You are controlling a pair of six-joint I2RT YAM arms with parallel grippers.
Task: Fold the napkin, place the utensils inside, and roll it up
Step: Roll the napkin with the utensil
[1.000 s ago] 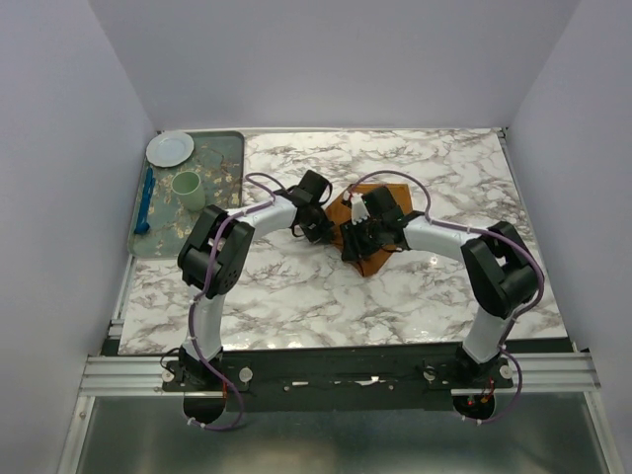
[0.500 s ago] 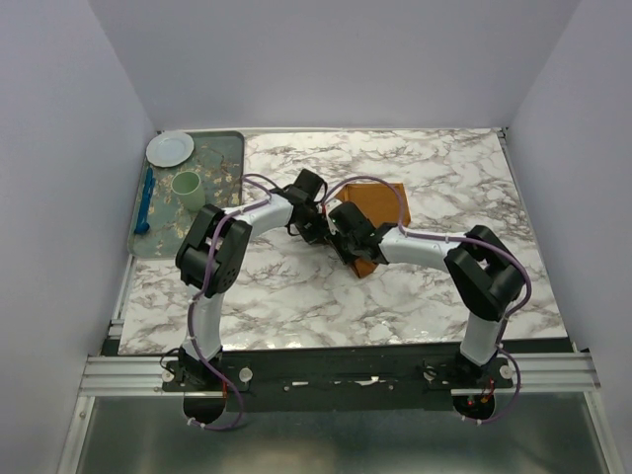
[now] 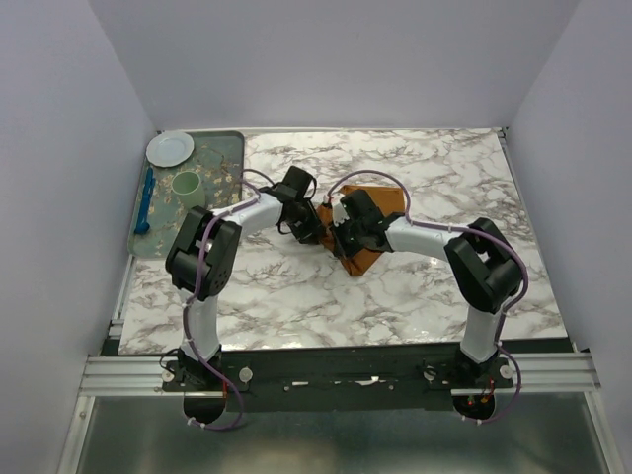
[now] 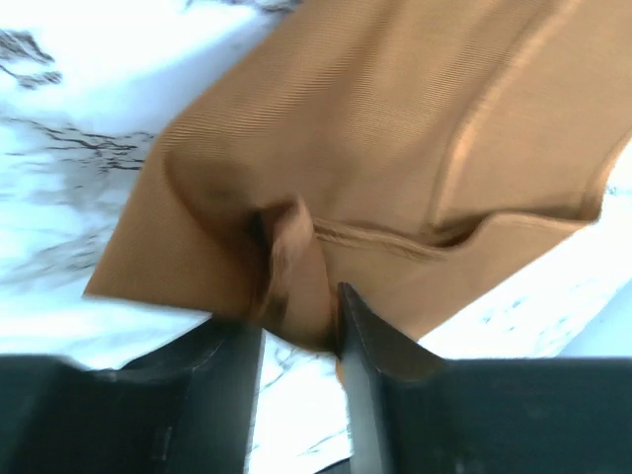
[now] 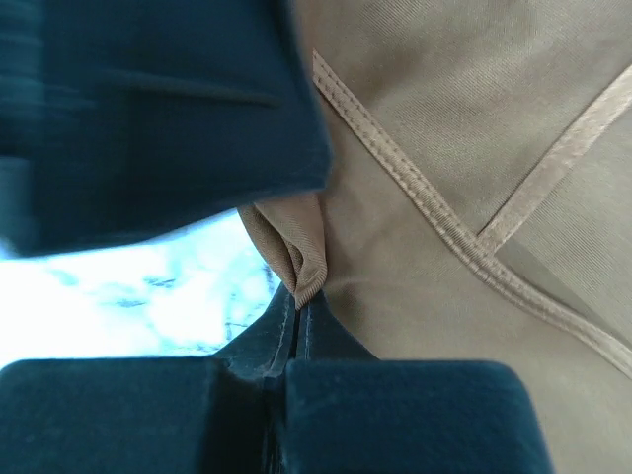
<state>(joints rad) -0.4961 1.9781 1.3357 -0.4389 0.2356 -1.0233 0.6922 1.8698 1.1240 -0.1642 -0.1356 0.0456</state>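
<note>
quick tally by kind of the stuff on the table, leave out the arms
napkin: 1
tray: 1
plate: 1
cup: 1
blue utensil: 1
total: 5 (no fork can be made out in these views)

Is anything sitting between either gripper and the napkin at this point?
Nothing visible stands in the way. The left gripper is partly open around a bunched fold of the napkin, and the right gripper is shut on another pinch of the cloth. Both are in direct contact with it.
</note>
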